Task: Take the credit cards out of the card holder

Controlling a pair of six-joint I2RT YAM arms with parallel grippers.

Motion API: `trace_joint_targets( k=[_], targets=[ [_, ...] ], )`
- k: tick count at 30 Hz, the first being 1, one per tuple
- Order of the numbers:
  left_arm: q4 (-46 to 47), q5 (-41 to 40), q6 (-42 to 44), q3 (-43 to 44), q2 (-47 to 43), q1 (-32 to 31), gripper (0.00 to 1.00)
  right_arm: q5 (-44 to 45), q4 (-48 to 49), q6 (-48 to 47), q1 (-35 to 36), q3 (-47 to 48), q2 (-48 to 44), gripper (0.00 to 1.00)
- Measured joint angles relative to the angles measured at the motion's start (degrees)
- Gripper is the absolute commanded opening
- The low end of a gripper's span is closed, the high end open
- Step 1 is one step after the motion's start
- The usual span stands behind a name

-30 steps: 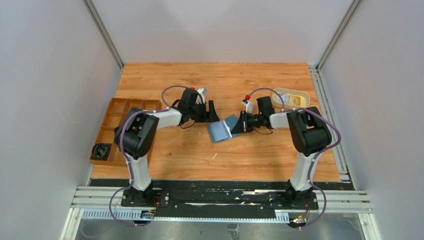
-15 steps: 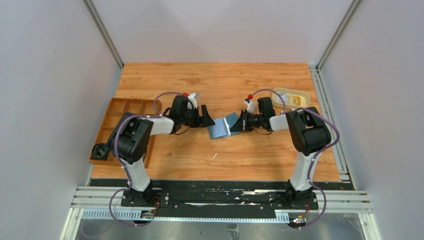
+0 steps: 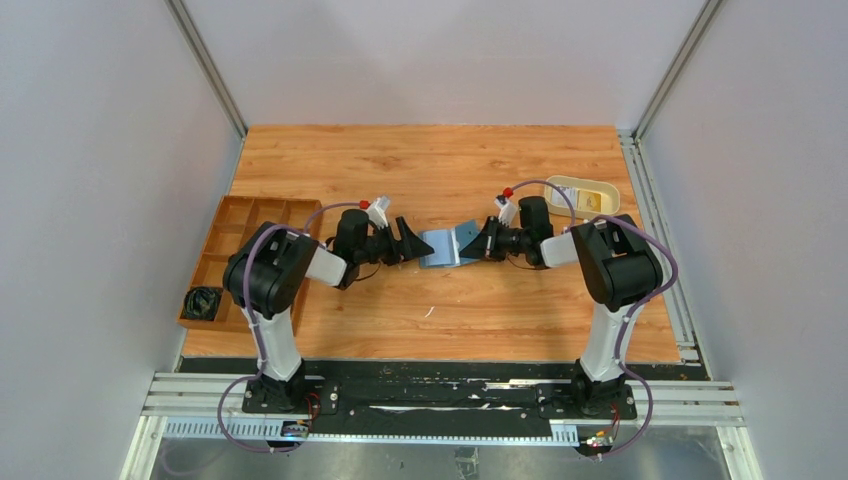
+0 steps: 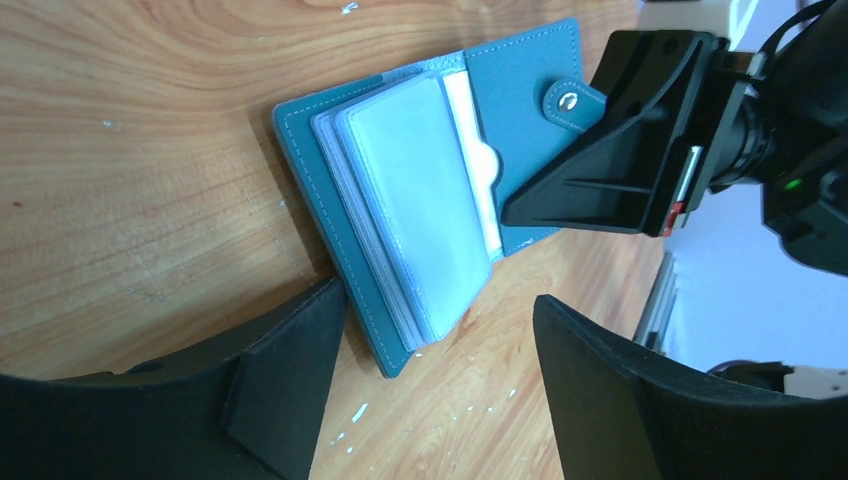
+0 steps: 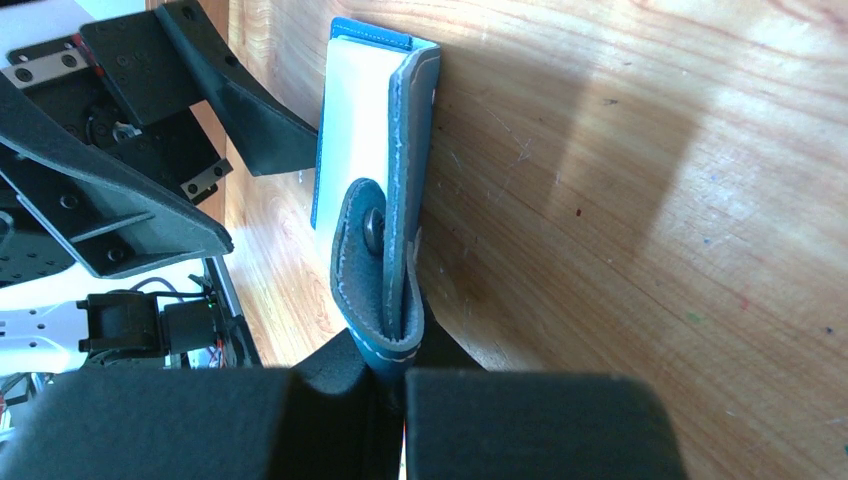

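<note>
The blue card holder (image 3: pixel 440 247) lies open on the wooden table between the two arms. In the left wrist view its clear sleeves (image 4: pixel 420 200) fan up, and a whitish credit card (image 4: pixel 486 185) shows in the pocket behind them. My right gripper (image 5: pixel 400 385) is shut on the card holder (image 5: pixel 412 150) at the flap end by the snap tab (image 5: pixel 362 250), holding that flap raised. My left gripper (image 4: pixel 435 385) is open and low at the holder's opposite end. One of its fingertips (image 4: pixel 300 350) sits right beside the cover's corner, and nothing is between the jaws.
A brown wooden compartment tray (image 3: pixel 240 215) stands at the left edge with a black coiled item (image 3: pixel 203 301) in its near cell. A cream oval dish (image 3: pixel 560 187) with something yellowish inside sits at the back right, behind my right arm.
My left gripper has shifted slightly back toward me at the holder's left end. The right gripper has shifted the holder slightly away and tipped its flap up.
</note>
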Motion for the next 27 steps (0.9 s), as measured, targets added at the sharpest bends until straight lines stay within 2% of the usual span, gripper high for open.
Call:
trace_joint_targets(
  k=[4, 9, 13, 18, 22, 27],
  targets=[
    [10.2, 0.0, -5.7, -3.7, 2.1, 0.1, 0.72, 0.0, 1.1, 0.8, -0.1, -0.7, 0.0, 0.0],
    [29.1, 1.0, -16.5, -7.5, 9.4, 0.4, 0.53, 0.0, 1.9, 1.0, -0.1, -1.2, 0.0, 0.0],
    [37.9, 1.8, -22.0, -9.0, 13.8, 0.3, 0.41, 0.0, 2.5, 1.2, -0.1, -1.5, 0.0, 0.0],
    [38.8, 1.9, -23.5, -10.1, 14.4, 0.3, 0.37, 0.0, 3.0, 1.3, -0.1, -2.0, 0.0, 0.0],
    [37.7, 1.9, -23.1, -10.1, 14.0, 0.3, 0.3, -0.1, 3.0, 1.3, -0.1, -2.0, 0.0, 0.0],
    [35.4, 1.7, -21.9, -10.1, 13.3, 0.3, 0.28, -0.1, 3.4, 1.3, -0.1, -2.2, 0.0, 0.0]
  ],
)
